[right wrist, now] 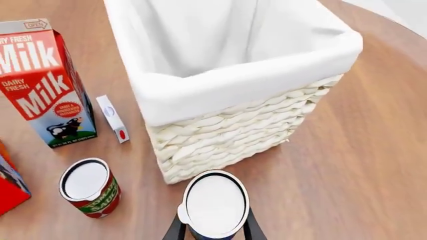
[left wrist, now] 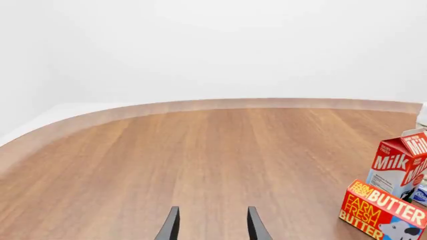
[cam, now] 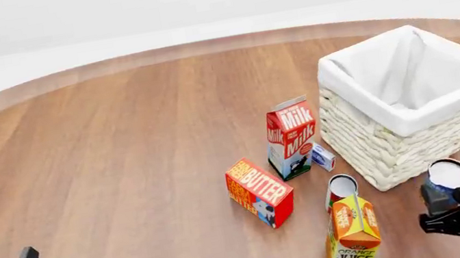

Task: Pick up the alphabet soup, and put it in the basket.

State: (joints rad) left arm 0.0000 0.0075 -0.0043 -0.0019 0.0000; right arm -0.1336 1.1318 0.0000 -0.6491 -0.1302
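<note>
I see a table [cam: 123, 153] of smooth brown wood grain with a soft sheen. The basket [cam: 390, 145] shows rough, knobbly white wicker, its lining matt white cloth folded over the rim. The alphabet soup [right wrist: 215, 204] shows me a pale, smooth metal lid, as does the red-labelled can [right wrist: 87, 186]. The milk carton [cam: 291, 134], butter box [cam: 259, 191] and juice carton [cam: 351, 234] look like smooth printed card. My right gripper's fingers [right wrist: 175, 231] are matt black.
</note>
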